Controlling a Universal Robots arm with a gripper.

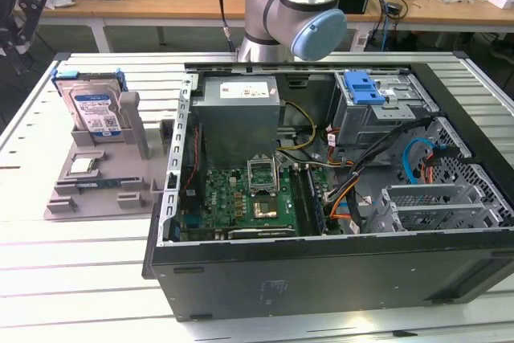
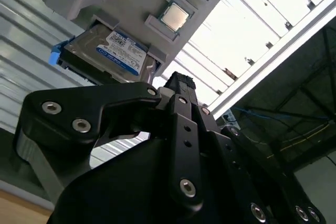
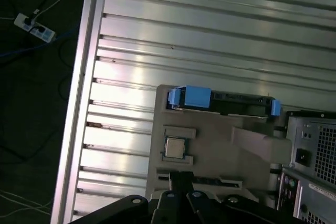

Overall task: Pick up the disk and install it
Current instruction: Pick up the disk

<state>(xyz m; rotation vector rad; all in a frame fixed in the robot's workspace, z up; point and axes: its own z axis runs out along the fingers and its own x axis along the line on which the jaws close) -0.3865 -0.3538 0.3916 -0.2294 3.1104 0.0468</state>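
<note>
The disk [image 1: 95,110] stands upright at the back of a grey holder [image 1: 96,186] on the slatted bench [image 1: 80,279], toward the exterior view's left. A small square chip [image 1: 83,165] lies flat just before it. Beside the holder sits an open computer case [image 1: 321,279], with a blue latch [image 1: 364,87] atop its drive cage [image 1: 385,114]. The arm [image 1: 301,14] rises behind the case. A dark shape [image 1: 14,14] at the left edge is perhaps the arm's end.
</note>
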